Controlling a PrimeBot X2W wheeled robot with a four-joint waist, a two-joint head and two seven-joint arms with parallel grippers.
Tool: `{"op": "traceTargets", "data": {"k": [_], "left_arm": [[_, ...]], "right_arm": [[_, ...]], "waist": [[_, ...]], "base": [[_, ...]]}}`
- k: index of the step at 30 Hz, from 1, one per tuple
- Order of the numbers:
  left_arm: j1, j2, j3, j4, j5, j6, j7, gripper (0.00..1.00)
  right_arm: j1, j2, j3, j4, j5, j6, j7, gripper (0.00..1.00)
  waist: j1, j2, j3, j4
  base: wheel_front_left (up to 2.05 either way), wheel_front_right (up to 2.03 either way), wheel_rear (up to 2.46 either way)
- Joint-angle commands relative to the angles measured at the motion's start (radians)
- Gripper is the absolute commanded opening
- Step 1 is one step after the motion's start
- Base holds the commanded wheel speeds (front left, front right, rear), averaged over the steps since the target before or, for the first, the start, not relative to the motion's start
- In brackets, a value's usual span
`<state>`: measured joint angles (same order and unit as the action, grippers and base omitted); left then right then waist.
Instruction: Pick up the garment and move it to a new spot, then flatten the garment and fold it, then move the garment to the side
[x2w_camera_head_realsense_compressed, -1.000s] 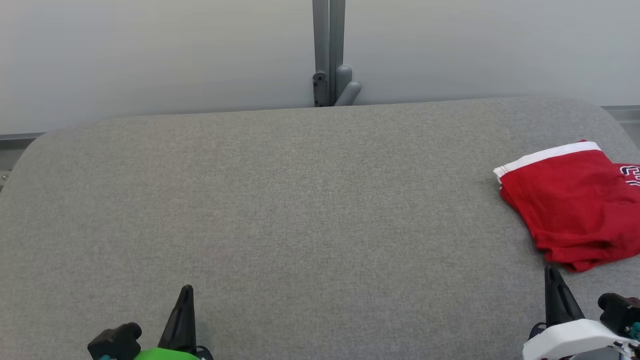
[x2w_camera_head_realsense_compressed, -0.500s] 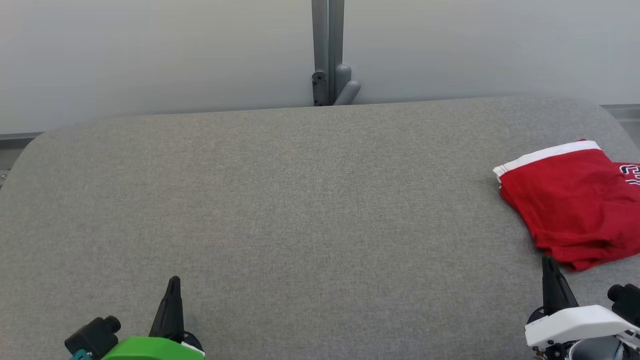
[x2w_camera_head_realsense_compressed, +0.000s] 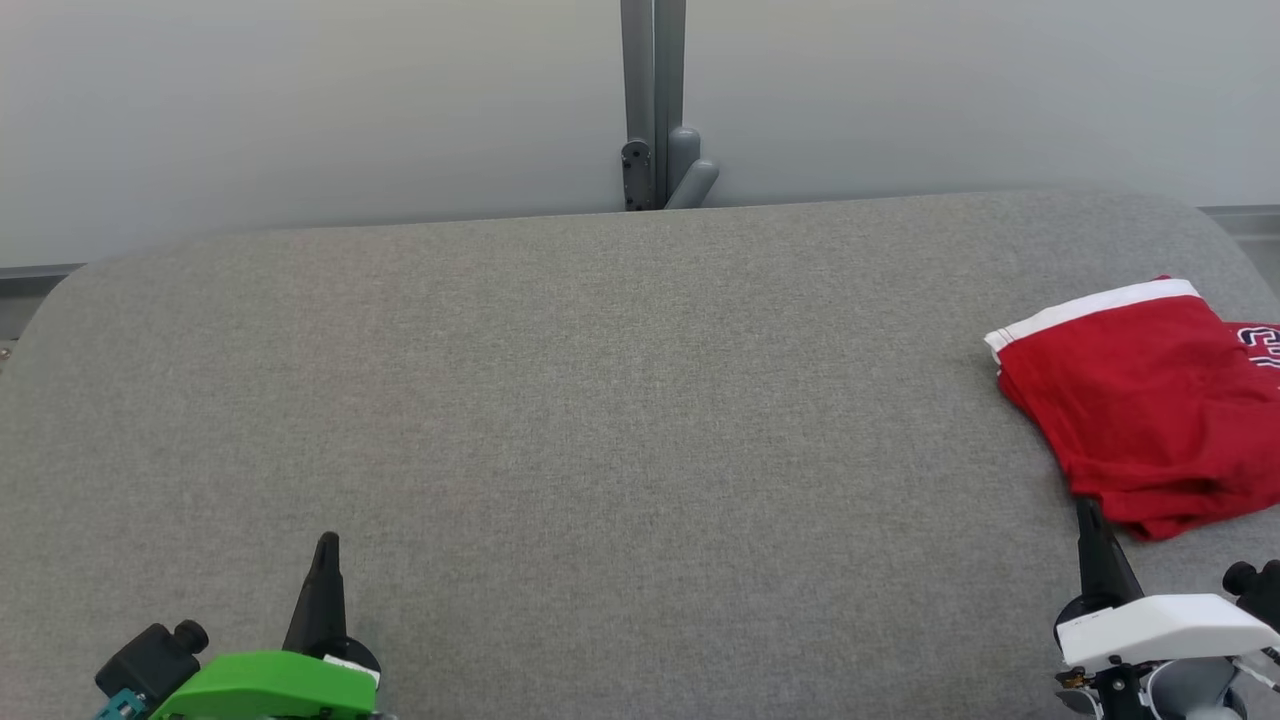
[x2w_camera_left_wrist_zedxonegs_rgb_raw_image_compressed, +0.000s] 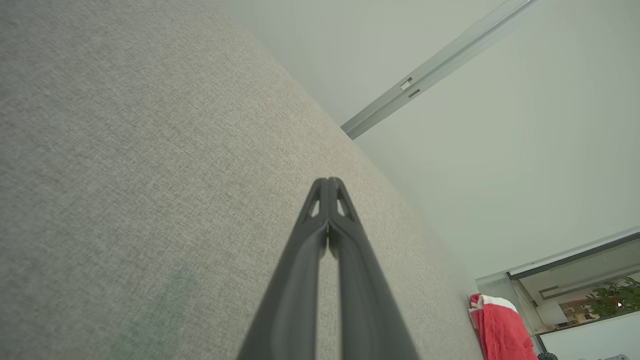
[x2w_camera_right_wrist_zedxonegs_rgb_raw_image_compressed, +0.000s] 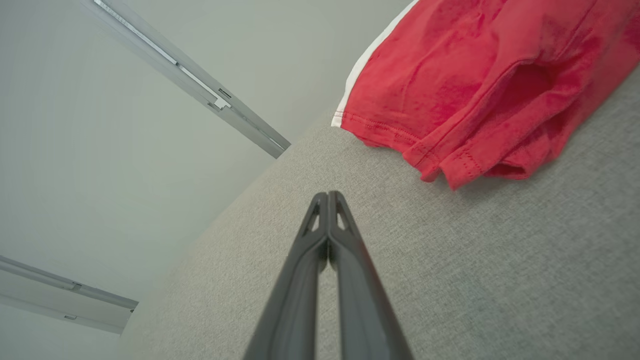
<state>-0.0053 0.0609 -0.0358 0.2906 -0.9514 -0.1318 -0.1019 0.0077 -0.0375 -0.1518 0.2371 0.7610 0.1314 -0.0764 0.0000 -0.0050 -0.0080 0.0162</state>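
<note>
- One red garment (x2w_camera_head_realsense_compressed: 1140, 410), folded and with a white band along its far side, lies at the right edge of the grey fabric bench (x2w_camera_head_realsense_compressed: 600, 400).
- Its white lettering is cut off and unreadable.
- Two claws sit by the front edge: the left gripper (x2w_camera_head_realsense_compressed: 326, 545) and the right gripper (x2w_camera_head_realsense_compressed: 1085, 510). Both have their fingers pressed together, empty.

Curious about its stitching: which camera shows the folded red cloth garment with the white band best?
The right wrist view: the red garment is near, its hems and stitching plain. The head view cuts it off at its right edge; the left wrist view shows it tiny.
</note>
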Motion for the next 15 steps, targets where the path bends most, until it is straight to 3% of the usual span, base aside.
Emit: {"op": "traceTargets", "data": {"k": [1,15], "left_arm": [[-0.029,0.011,0.008,-0.017,-0.041,0.001,0.008,0.00],[-0.051,0.012,0.032,-0.021,-0.178,0.001,0.048,0.00]], "right_arm": [[-0.031,-0.008,0.002,-0.007,0.047,0.000,0.008,0.00],[-0.053,-0.009,0.010,-0.001,0.220,0.000,0.048,0.00]], "waist": [[0.0000,0.0018,0.000,0.000],[0.0000,0.0023,0.002,-0.003]], "base": [[0.00,0.00,0.00],[0.00,0.00,0.00]]}}
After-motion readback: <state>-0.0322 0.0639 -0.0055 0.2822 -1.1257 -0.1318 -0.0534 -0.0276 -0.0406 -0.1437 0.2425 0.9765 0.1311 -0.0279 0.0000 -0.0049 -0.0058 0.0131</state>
